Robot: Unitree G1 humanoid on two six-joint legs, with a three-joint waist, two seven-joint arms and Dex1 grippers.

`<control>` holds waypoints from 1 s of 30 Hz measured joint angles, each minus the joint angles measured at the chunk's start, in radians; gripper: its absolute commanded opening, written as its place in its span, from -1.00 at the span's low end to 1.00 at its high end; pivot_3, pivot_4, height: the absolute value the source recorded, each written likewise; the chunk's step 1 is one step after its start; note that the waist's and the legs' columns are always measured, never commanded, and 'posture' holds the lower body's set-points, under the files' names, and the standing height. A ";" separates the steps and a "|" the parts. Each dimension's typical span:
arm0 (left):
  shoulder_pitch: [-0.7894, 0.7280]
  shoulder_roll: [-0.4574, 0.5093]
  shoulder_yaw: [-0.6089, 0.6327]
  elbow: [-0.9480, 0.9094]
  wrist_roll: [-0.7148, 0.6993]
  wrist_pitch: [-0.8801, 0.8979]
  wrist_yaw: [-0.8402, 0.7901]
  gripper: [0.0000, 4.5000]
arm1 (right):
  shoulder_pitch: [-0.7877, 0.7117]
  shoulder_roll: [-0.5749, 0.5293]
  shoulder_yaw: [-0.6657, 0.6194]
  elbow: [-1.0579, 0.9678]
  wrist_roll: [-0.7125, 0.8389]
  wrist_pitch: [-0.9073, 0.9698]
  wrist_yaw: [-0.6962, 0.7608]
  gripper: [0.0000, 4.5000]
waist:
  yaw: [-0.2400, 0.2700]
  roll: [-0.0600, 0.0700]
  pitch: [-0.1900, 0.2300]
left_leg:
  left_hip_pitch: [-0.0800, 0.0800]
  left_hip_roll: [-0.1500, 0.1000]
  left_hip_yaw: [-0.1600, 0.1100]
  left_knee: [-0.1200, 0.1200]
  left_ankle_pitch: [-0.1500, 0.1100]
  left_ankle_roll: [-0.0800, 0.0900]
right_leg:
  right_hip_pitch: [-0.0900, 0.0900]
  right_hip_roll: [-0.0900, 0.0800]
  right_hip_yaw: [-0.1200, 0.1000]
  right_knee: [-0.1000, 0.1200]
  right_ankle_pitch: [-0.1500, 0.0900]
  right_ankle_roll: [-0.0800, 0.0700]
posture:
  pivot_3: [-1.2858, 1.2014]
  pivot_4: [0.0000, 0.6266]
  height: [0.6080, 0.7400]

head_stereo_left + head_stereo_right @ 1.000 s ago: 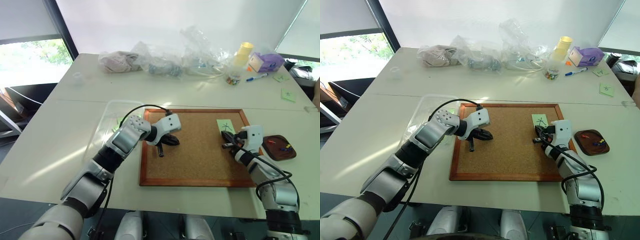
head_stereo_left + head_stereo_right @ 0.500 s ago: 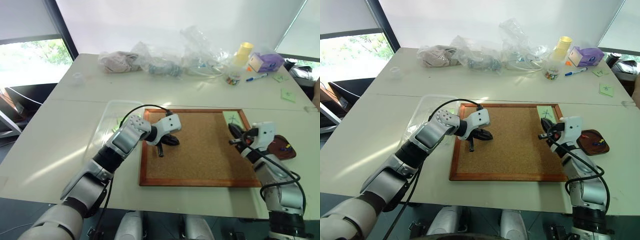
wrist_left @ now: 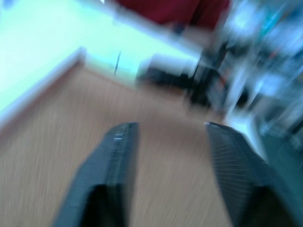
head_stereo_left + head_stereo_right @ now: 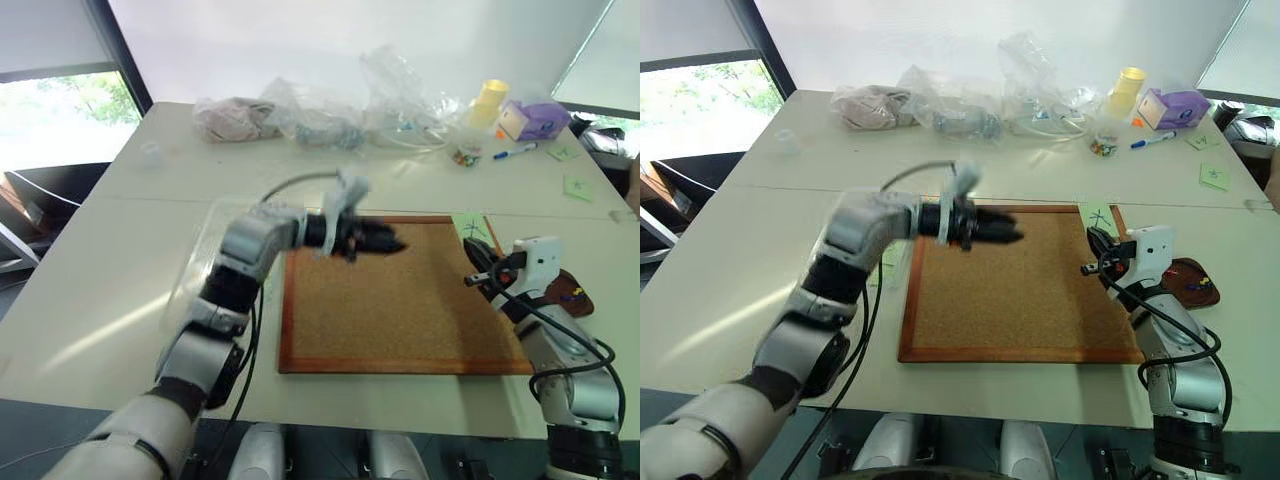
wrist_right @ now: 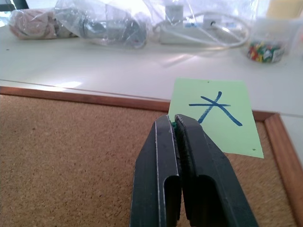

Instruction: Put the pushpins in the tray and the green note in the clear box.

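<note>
My right gripper (image 5: 173, 124) is shut on a corner of the green note (image 5: 218, 116), a pale green square with a blue cross, held over the far right corner of the cork board (image 4: 400, 300). Just right of that hand lies the dark brown tray (image 4: 1196, 272) with a few pushpins (image 4: 1205, 285) in it, partly hidden by the wrist. My left gripper (image 4: 392, 243) hovers above the board's far edge, pointing right, its fingers (image 3: 116, 156) open and empty. The clear box (image 4: 205, 240) sits left of the board, behind my left arm.
Crumpled clear plastic bags (image 4: 320, 125) line the table's back. At the back right stand a yellow cup (image 4: 490, 100), a purple block (image 4: 535, 122), a tub of pins (image 4: 465, 156), a blue marker (image 4: 515, 153) and more green notes (image 4: 577, 187).
My left gripper has lifted off the cork board, swung right and opened. My right gripper has risen and shifted toward the board's far right corner with the green note.
</note>
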 measured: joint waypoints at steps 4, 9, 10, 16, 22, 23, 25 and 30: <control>-0.100 -0.078 0.144 0.152 -0.077 0.077 0.136 0.99 | 0.012 -0.028 -0.006 -0.091 0.000 0.027 -0.002 -1.00 | 0.000 0.000 0.000 | 0.002 0.000 -0.001 0.000 0.000 0.000 | 0.002 0.001 -0.001 0.000 0.000 0.000 | 0.03 -0.52 0.98; -0.190 -0.162 0.252 0.421 -0.130 0.164 0.251 0.99 | 0.009 -0.032 -0.005 -0.203 0.008 0.065 -0.017 -1.00 | 0.001 -0.002 0.001 | 0.001 -0.001 -0.002 0.000 0.000 0.000 | 0.001 0.001 -0.001 0.000 0.000 0.000 | 0.03 -0.52 0.98; -0.209 -0.170 0.266 0.467 -0.135 0.162 0.261 0.99 | 0.008 -0.033 -0.006 -0.216 0.009 0.073 -0.021 -1.00 | 0.002 -0.002 0.001 | 0.001 -0.001 -0.002 0.000 0.000 0.000 | 0.001 0.001 -0.001 0.000 0.000 0.000 | 0.03 -0.52 0.98; -0.260 -0.229 0.310 0.654 -0.141 0.068 0.272 0.99 | 0.008 -0.032 0.016 -0.284 0.010 0.115 -0.037 -1.00 | 0.004 -0.002 0.001 | 0.001 -0.001 -0.002 0.000 0.000 0.000 | 0.001 0.001 -0.001 -0.001 0.000 0.000 | 0.03 -0.52 0.98; -0.307 -0.290 0.335 0.765 -0.141 -0.056 0.287 0.99 | 0.018 -0.026 0.045 -0.342 0.010 0.139 -0.055 -1.00 | 0.005 -0.002 0.001 | 0.001 -0.001 -0.002 0.000 0.000 0.000 | 0.001 0.001 -0.001 -0.001 -0.001 0.000 | 0.03 -0.52 0.98; -0.314 -0.297 0.342 0.786 -0.141 -0.077 0.298 0.99 | 0.018 -0.026 0.049 -0.350 0.010 0.141 -0.058 -1.00 | 0.005 -0.002 0.001 | 0.000 -0.001 -0.002 0.000 0.000 0.000 | 0.001 0.000 -0.001 -0.001 -0.001 0.000 | 0.03 -0.52 0.98; -0.322 -0.302 0.353 0.816 -0.141 -0.112 0.317 0.59 | 0.024 -0.025 0.052 -0.357 0.010 0.145 -0.062 -1.00 | 0.004 -0.002 0.001 | 0.001 -0.001 -0.002 0.000 0.000 0.000 | 0.001 0.000 -0.001 -0.001 -0.001 0.000 | 0.03 -0.52 0.98; -0.330 -0.300 0.370 0.851 -0.134 -0.144 0.326 -0.48 | 0.039 -0.025 0.052 -0.363 0.011 0.154 -0.079 -1.00 | 0.004 -0.002 0.001 | 0.000 -0.001 -0.002 -0.001 0.000 0.000 | 0.001 0.000 -0.001 -0.001 0.000 0.000 | 0.03 -0.52 0.98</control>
